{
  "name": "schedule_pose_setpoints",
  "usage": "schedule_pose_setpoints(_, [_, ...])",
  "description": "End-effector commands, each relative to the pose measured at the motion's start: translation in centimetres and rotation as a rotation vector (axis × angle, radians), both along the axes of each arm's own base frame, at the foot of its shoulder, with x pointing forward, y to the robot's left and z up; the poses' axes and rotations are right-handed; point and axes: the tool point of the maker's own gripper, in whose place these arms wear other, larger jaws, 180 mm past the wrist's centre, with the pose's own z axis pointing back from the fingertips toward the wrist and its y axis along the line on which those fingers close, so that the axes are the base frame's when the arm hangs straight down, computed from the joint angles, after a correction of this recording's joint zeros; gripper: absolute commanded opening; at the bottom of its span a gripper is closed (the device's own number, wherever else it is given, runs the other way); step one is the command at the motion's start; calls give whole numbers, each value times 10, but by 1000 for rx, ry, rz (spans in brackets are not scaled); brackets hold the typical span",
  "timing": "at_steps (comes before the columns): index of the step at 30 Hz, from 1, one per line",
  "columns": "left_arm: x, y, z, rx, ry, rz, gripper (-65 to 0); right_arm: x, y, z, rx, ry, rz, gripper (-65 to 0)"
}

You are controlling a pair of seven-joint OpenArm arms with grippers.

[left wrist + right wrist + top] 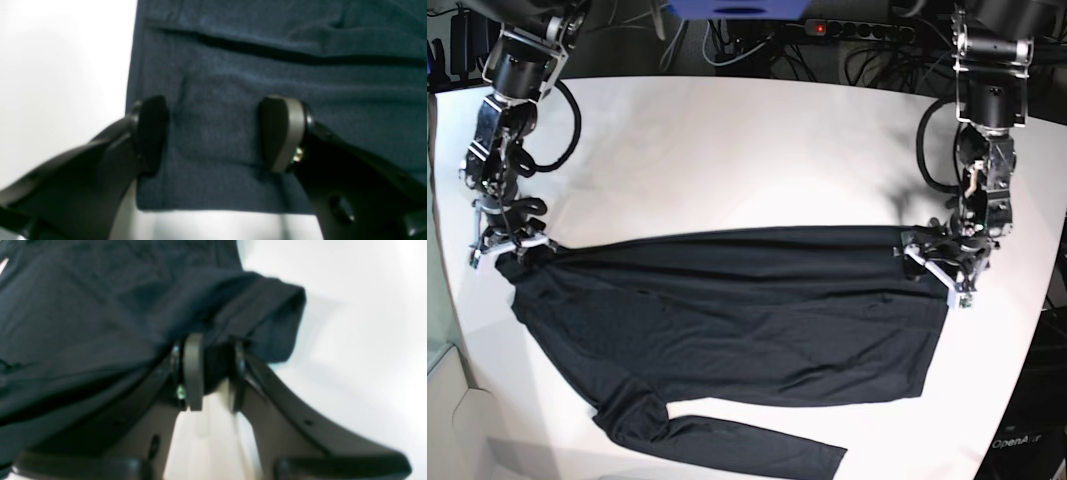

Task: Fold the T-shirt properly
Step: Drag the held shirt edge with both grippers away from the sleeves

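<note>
Your surface is a white table (pixel 727 150), rounded at the corners, matte, mostly bare. Past its edge on the base view's right you've got dark clutter. No containers anywhere in view.

The T-shirt (pixel 747 320) lies flat across the near half of the table, dark charcoal, long-sleeved, spread sideways. One sleeve (pixel 727 440) trails along the near edge, angled toward the base view's right. Fabric is smooth in the middle with a few shallow creases.

Your left gripper (pixel 215 133) sits at the shirt's edge on the base view's right, jaws spread wide. In the left wrist view both pads (pixel 283 133) rest over the cloth with flat fabric between them, nothing pinched. A folded seam line runs across the fabric just beyond.

Your right gripper (pixel 213 371) is at the shirt's opposite end, the base view's left. Jaws are narrow, a small gap showing. A bunched fold of the shirt sits at the fingertips (pixel 193 366), but the view is blurred: can't tell if cloth is clamped.
</note>
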Motion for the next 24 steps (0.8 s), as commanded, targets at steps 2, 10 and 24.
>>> schedule_pose_setpoints(2, [2, 20, 8, 39, 14, 21, -219, 10, -11, 17, -24, -64, -12, -508])
schedule_pose_setpoints(10, [3, 34, 14, 66, 9, 28, -219, 4, -32, 19, -72, -87, -38, -508])
schedule_pose_setpoints(24, [1, 55, 22, 109, 9, 37, -219, 3, -49, 32, -121, -109, -43, -508])
